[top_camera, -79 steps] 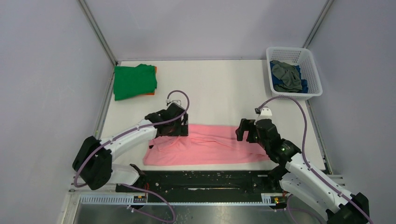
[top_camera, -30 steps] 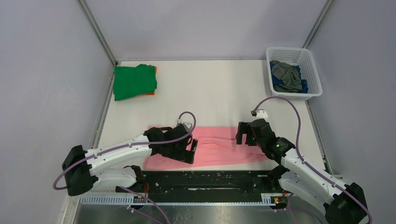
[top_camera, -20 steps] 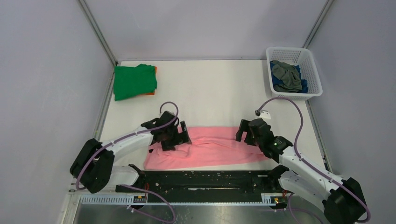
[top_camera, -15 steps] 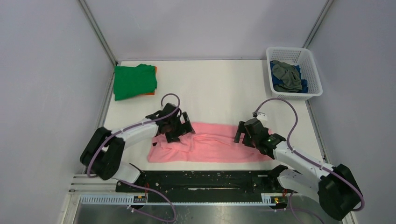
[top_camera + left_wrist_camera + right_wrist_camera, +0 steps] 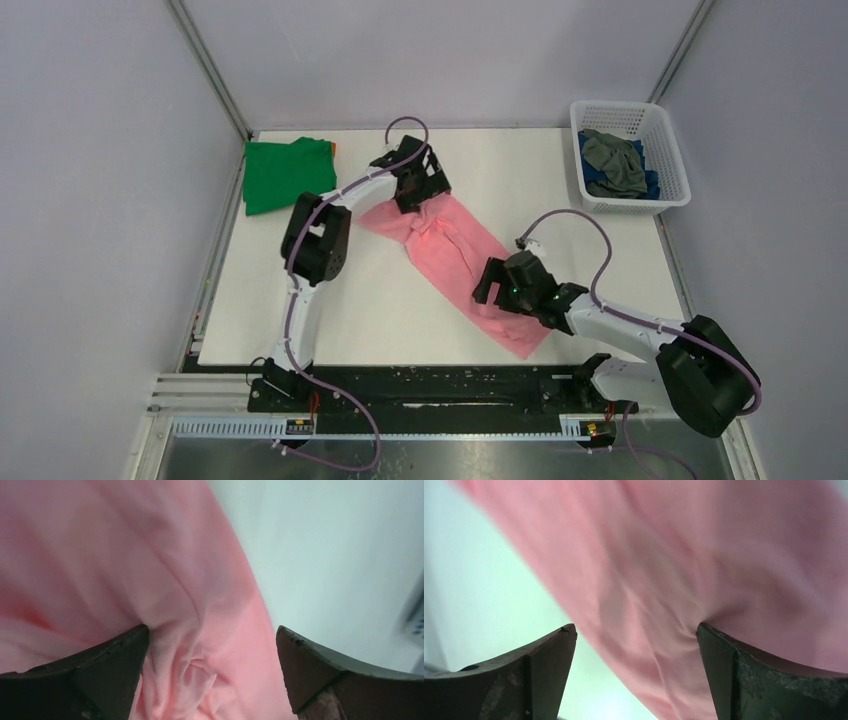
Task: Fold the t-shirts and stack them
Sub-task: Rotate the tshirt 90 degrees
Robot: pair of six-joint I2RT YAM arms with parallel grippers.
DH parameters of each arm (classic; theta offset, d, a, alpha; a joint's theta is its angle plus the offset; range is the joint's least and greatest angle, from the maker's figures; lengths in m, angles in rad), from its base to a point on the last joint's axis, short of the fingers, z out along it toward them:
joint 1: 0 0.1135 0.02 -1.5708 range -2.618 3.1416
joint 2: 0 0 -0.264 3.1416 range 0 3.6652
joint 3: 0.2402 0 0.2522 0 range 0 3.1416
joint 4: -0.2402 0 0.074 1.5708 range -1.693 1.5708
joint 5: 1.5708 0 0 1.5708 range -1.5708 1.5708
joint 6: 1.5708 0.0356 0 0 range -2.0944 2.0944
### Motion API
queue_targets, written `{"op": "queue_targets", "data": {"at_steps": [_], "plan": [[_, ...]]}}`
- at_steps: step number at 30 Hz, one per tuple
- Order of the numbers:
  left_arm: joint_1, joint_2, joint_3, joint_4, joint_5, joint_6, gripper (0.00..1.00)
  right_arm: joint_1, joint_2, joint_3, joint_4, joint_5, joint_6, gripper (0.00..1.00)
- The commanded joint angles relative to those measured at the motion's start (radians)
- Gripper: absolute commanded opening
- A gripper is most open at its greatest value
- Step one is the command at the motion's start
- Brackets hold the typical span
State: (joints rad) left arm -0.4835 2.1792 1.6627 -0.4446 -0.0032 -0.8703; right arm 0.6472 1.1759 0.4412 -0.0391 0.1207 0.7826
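Note:
The pink t-shirt [image 5: 455, 250] lies in a long diagonal band from the back middle of the table to the near right. My left gripper [image 5: 422, 195] rests on its far end, jaws wide; in the left wrist view [image 5: 210, 632] bunched pink cloth [image 5: 125, 555] lies under and between the fingers, ungripped. My right gripper [image 5: 492, 285] stands open on the shirt's left edge near its lower end [image 5: 635, 627], one finger on pink cloth [image 5: 699, 540], the other over bare table. A folded green t-shirt [image 5: 288, 175] lies on an orange one [image 5: 331, 150] at the back left.
A white lattice basket [image 5: 620, 104] at the back right holds a grey shirt [image 5: 612, 160] and a blue one [image 5: 651, 186]. The white table [image 5: 338, 307] ends at grey walls on the left, back and right, and at a black rail [image 5: 430, 385] in front.
The pink shirt has swung from lying across the near edge to a diagonal. My left gripper carried its end far back; the right gripper shifted left along the lower end.

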Motion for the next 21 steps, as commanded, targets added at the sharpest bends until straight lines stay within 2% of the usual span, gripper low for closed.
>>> {"op": "queue_targets", "data": {"at_steps": [1, 4, 7, 10, 17, 19, 21], "plan": [[0.008, 0.236, 0.378, -0.05, 0.12, 0.04, 0.99, 0.152, 0.086, -0.021, -0.016, -0.165, 0.099, 0.99], [0.021, 0.389, 0.593, 0.003, 0.228, -0.012, 0.99, 0.273, 0.153, 0.056, 0.07, -0.19, 0.089, 0.99], [0.031, 0.447, 0.597, 0.255, 0.325, -0.152, 0.99, 0.349, 0.18, 0.147, 0.075, -0.185, 0.075, 0.99], [0.036, 0.469, 0.602, 0.36, 0.3, -0.212, 0.99, 0.377, 0.144, 0.168, 0.048, -0.135, 0.061, 1.0], [0.06, 0.475, 0.716, 0.372, 0.32, -0.207, 0.99, 0.378, -0.094, 0.091, -0.101, 0.002, -0.032, 1.0], [0.063, 0.439, 0.741, 0.352, 0.358, -0.174, 0.99, 0.378, -0.193, 0.046, -0.156, 0.077, -0.046, 0.99], [0.057, 0.353, 0.701, 0.316, 0.375, -0.12, 0.99, 0.378, -0.276, 0.014, -0.212, 0.144, -0.043, 1.0]]}}
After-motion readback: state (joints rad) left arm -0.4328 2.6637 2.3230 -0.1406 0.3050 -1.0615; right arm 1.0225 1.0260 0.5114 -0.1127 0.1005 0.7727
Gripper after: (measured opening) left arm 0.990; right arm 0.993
